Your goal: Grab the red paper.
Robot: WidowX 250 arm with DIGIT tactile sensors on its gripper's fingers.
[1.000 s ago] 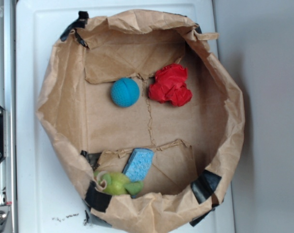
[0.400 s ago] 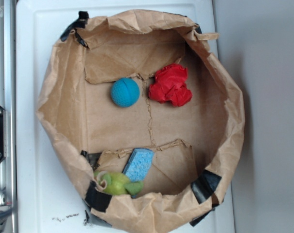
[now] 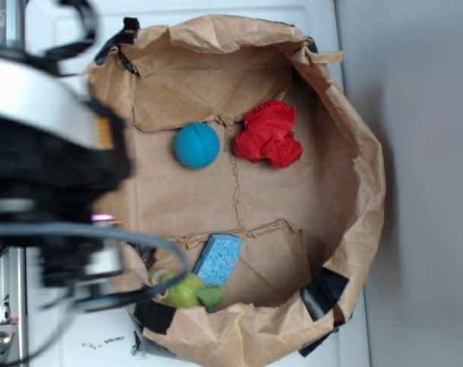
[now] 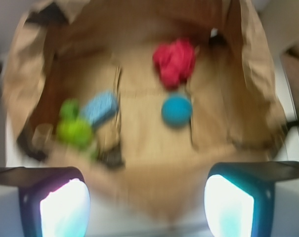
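Nearest, in the wrist view: two glowing fingertips (image 4: 65, 207) at the bottom corners, spread wide with nothing between them — gripper (image 4: 147, 205) open and empty, poised above the near rim of the brown paper bag (image 4: 258, 54), presumably ready to straddle a lumpy target. From the exterior view, only a blurred black-and-white arm (image 3: 47, 153) over the bag's left edge; jaws not made out there. Next inward, the green toy (image 4: 74, 129) and light blue sponge (image 4: 101, 107), side by side, off to one side of the path. Farther along the bag floor, the teal-blue ball (image 4: 177, 110). Just beyond it — the red paper (image 4: 175, 62), crumpled, lying loose on the floor, close beside the ball, well apart from the gripper. Ungrasped as yet. Likely hazard: nudging the ball on approach.
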